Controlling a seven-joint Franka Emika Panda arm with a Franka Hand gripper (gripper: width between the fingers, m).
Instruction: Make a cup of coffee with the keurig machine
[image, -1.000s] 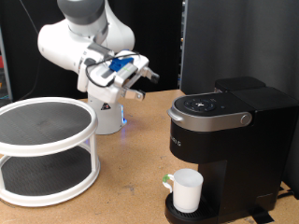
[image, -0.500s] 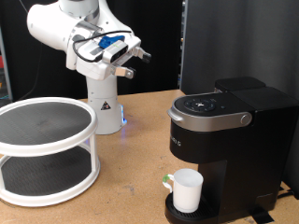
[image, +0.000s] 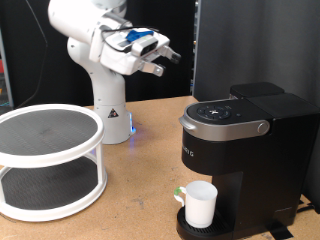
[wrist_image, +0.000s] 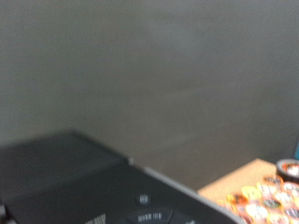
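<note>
Glossy white rounded arm (image: 95, 45); blue-marked end effector (image: 160, 60); black triangle label on base.

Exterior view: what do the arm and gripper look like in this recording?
The arm is glossy white with rounded, bulbous segments on a white column base that carries a small dark triangular mark and a blue light low down. The gripper end is white with a blue part on top and short silver-grey fingers with dark tips. A thin black cable loops over the gripper end.
</note>
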